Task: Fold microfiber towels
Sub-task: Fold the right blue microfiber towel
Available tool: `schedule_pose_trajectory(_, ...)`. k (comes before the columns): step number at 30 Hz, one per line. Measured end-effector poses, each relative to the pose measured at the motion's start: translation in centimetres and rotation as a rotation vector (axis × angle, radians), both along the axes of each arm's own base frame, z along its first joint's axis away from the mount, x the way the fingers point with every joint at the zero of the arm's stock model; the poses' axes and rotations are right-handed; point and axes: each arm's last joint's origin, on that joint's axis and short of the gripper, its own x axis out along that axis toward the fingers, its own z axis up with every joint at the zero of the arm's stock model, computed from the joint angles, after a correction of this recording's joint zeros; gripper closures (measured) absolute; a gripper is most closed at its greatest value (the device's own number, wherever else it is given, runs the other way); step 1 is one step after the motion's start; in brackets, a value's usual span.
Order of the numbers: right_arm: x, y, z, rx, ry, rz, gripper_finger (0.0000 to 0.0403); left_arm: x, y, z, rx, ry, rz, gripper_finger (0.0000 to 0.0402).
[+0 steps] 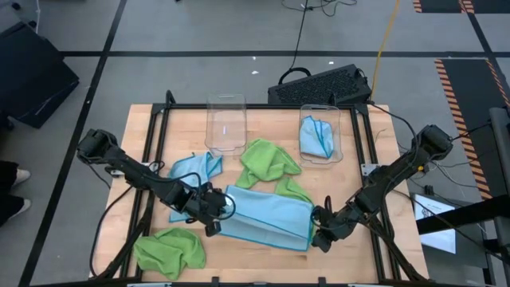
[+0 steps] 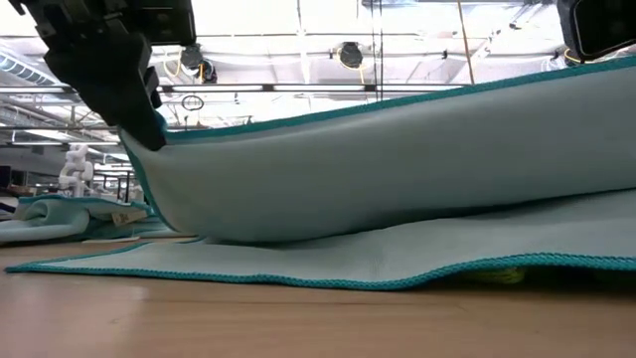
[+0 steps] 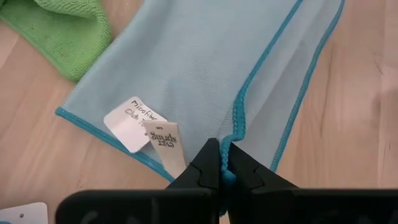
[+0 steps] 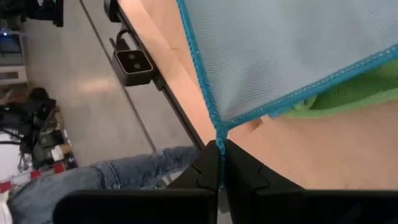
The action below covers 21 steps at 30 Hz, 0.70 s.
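The blue towel is running off the low view's right edge; it is hiding a green towel underneath.

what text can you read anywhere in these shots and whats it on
"Microfiber Clo…", handwritten, partly hidden: on the white tag at the light blue towel's edge.
Printed words on the second tag: upside down, too blurred to read.
White sheet at the table's right: too small to read.
Nothing else legible.

You can read handwritten "Microfiber" on the white tag of the light blue towel; the rest is illegible.
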Motion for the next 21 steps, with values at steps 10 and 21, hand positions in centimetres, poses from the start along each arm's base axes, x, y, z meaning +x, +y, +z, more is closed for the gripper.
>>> schedule_pose_trajectory(10,0.0,0.1,0.0,0.032,0.017,0.034,0.0392,-0.8,-0.4,-2.0,-0.138,-0.007,0.012,0.0396)
schedule_pose_trajectory(21,0.0,0.2,-0.2,0.053,0.046,0.034,0.0392,-1.2,-0.7,-2.4,-0.134,-0.017,0.023,0.0396)
